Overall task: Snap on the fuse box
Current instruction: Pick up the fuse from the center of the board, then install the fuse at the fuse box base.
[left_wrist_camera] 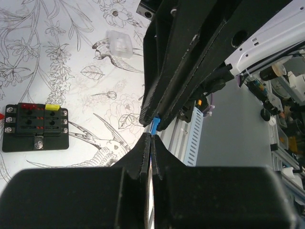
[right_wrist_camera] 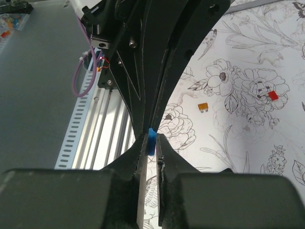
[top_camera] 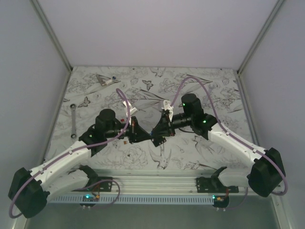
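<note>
Flower-printed tabletop (top_camera: 190,157) under both arms. We see fuse box (left_wrist_camera: 35,128) lying flat on it, slotted face up. Long axis runs crosswise in left wrist view, red and yellow fuses along its far edge. Box sits below both grippers, untouched. Right gripper (right_wrist_camera: 150,136) pinched on blue fuse (right_wrist_camera: 151,145). Left gripper (left_wrist_camera: 150,137) closed to slit, tips meeting that fuse; whether it grips, we cannot tell. Clear cover (left_wrist_camera: 119,44) lies apart from box.
</note>
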Tool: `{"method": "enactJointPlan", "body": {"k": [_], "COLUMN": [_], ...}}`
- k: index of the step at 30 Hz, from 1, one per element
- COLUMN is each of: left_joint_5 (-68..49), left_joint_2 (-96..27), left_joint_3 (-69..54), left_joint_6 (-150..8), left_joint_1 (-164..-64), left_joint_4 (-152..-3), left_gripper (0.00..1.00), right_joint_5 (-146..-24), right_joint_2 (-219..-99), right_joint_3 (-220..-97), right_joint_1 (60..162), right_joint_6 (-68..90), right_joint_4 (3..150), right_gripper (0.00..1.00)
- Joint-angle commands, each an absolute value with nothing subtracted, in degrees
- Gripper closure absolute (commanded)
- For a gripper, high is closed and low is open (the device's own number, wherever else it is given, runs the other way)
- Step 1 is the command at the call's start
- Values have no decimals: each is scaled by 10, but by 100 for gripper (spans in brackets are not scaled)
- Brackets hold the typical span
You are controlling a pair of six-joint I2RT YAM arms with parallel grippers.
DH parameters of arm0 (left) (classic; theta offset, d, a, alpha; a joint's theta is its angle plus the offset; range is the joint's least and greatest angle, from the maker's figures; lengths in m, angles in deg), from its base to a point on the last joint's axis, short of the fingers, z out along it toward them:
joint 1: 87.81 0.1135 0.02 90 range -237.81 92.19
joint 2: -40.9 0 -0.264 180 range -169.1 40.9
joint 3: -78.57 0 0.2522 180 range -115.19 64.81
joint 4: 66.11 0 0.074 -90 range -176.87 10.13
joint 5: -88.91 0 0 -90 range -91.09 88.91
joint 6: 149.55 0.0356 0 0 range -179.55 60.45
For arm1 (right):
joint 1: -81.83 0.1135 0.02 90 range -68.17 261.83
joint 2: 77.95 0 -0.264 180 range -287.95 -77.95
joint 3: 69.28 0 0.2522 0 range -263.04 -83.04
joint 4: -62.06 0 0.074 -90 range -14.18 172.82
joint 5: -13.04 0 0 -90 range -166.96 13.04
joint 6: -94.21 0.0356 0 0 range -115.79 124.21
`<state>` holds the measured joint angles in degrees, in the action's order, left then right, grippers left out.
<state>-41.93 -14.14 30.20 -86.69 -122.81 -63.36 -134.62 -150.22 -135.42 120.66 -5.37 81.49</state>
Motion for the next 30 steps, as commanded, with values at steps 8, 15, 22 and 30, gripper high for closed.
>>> {"method": "enactJointPlan", "body": {"k": [8,15,22,30], "left_joint_5": [-374,-250,-184,-123], "left_joint_2": [-137,-155,-191,-204], "left_joint_3": [303,319,340,323], "left_joint_6": [-843,-875,-942,-954], "left_joint_1": [-1230,-1212,-1179,-1153], "left_joint_4": [-639,-709,-741,-818], "left_gripper": [78,62,51,27], "right_joint_5": [-1269,-1016,-848,-766], "right_joint_2": [-1512,-1511,-1550,-1651], "right_joint_3": [-1388,-1380,-1402,-1458], "right_joint_1": [1202,1224,1255,1292], "right_joint_6": [-39,52,127,165], "right_joint_4": [871,904,961,1010], "right_gripper": [100,100,100,100]}}
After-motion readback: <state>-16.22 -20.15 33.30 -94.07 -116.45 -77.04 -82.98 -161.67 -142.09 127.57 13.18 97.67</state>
